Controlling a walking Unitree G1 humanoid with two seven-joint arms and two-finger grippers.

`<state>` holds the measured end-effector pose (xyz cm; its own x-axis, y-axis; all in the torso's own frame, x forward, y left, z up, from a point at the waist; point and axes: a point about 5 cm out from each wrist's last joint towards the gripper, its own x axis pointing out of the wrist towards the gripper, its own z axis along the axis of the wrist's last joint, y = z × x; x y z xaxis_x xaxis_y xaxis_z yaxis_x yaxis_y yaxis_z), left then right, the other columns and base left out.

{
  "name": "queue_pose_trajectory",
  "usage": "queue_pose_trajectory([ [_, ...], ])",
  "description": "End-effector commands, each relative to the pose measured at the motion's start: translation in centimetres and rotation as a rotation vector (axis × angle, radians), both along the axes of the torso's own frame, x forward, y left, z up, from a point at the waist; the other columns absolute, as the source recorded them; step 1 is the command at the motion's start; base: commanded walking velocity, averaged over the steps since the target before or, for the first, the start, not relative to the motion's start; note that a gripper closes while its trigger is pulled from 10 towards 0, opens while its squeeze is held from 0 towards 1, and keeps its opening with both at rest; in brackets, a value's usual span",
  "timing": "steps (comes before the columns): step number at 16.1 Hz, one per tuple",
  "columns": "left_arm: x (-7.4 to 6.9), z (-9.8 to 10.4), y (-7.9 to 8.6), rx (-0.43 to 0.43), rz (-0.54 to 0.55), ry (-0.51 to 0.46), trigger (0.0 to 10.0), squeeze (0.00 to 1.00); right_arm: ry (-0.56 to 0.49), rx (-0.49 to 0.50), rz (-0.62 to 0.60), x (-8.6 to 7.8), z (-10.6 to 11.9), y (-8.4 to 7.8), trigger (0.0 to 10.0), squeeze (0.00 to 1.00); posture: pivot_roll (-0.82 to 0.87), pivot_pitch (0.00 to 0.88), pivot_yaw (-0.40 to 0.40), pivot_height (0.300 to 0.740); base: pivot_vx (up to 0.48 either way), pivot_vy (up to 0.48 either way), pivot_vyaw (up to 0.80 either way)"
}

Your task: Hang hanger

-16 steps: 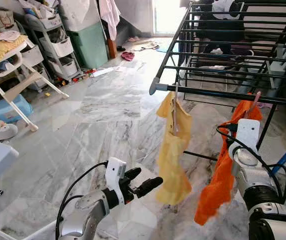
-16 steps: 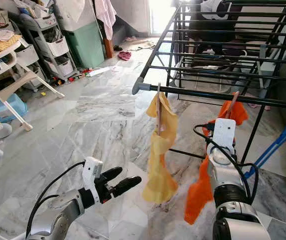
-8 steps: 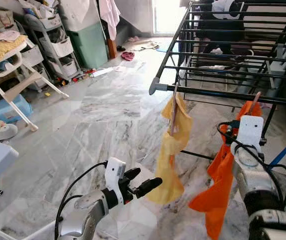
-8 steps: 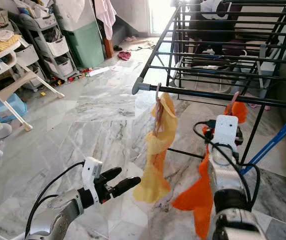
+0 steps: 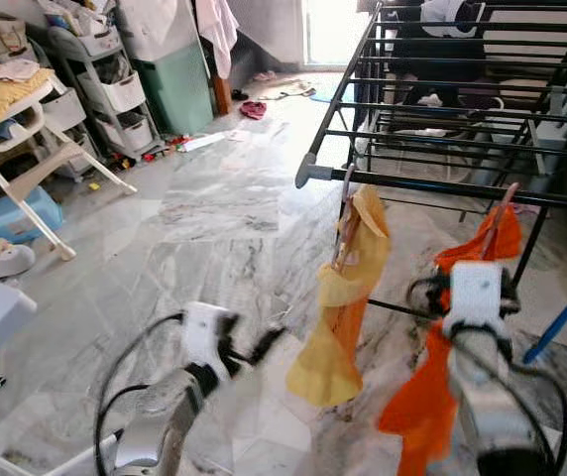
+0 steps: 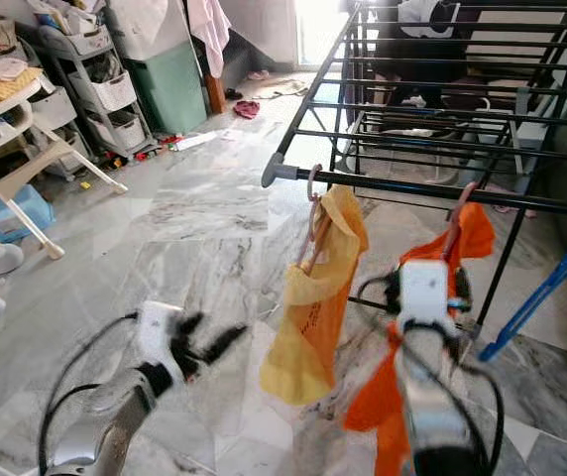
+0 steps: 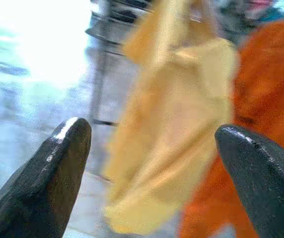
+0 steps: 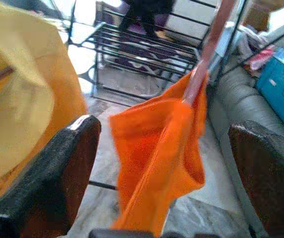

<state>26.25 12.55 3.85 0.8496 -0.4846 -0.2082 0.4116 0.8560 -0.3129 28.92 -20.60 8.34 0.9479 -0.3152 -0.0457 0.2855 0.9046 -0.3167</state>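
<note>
Hanger (image 5: 502, 213) carrying the orange cloth (image 5: 432, 397) hooks on the drying rack's front bar (image 5: 442, 188) at right of centre, its pink neck slanting up just ahead of the right gripper (image 8: 167, 148), whose fingers are spread and empty. A yellow garment (image 5: 348, 288) hangs beside it, centre frame. The left gripper (image 5: 254, 347), lower left, blurred, fingers apart, is farther off. Below is marble floor (image 5: 214, 208); a cluttered room lies upper left.

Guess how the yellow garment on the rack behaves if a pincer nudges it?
Likely floppy: the yellow garment drapes in soft folds. Probably light, and apt to swing, since it hangs from one hanger hook on the drying rack rail.
</note>
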Motion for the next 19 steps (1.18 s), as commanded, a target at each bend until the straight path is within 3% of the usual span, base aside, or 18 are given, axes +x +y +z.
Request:
queue_pose_trajectory([
  [1, 0.3, 0.0, 1.0, 0.054, 0.058, -0.018, 10.0, 0.00, -0.041, 0.000, 0.050, 0.2, 0.8, 1.0, 10.0, 1.00, -0.11, 0.000, 0.103, 0.740, 0.000, 0.000, 0.00],
  [2, 0.5, -0.1, 2.0, 0.121, 0.139, -0.015, 10.0, 0.00, -0.055, -0.037, 0.105, -0.4, 0.9, 1.7, 10.0, 1.00, -0.10, 0.000, 0.104, 0.740, 0.000, 0.000, 0.00],
  [3, 0.5, -0.3, 2.6, 0.176, 0.189, -0.009, 10.0, 0.00, -0.056, -0.049, 0.141, -0.7, 0.9, 2.2, 10.0, 0.85, -0.10, 0.000, 0.105, 0.740, 0.000, 0.000, 0.00],
  [4, 0.4, -0.4, 2.9, 0.194, 0.210, -0.012, 10.0, 0.00, -0.051, -0.046, 0.178, -0.9, 0.8, 2.7, 10.0, 0.60, -0.10, 0.000, 0.105, 0.740, 0.000, 0.000, 0.00],
  [5, 0.4, -0.7, 3.1, 0.215, 0.228, 0.013, 10.0, 0.00, -0.037, -0.038, 0.217, -1.0, 0.5, 3.3, 10.0, 0.23, -0.10, 0.000, 0.105, 0.740, 0.000, 0.000, 0.00],
  [6, 0.4, -0.7, 3.0, 0.221, 0.233, 0.002, 10.0, 0.00, -0.039, -0.034, 0.232, -1.0, 0.5, 3.6, 10.0, 0.00, -0.09, 0.000, 0.104, 0.740, 0.000, 0.000, 0.00],
  [11, 0.7, -1.0, 2.4, 0.276, 0.241, -0.006, 10.0, 0.00, -0.029, 0.003, 0.276, -1.0, 0.4, 4.3, 10.0, 0.00, -0.09, 0.000, 0.108, 0.740, 0.000, 0.000, 0.00],
  [15, 1.2, -0.7, 3.1, 0.280, 0.310, -0.021, 10.0, 0.00, -0.028, 0.018, 0.300, -1.3, 0.1, 4.9, 10.0, 0.00, -0.09, 0.000, 0.114, 0.740, 0.000, 0.000, 0.00],
  [19, 1.5, -0.6, 2.8, 0.256, 0.293, -0.018, 10.0, 0.00, -0.027, 0.022, 0.309, -1.0, 0.1, 5.0, 10.0, 0.00, -0.09, 0.000, 0.113, 0.740, 0.000, 0.000, 0.00],
])
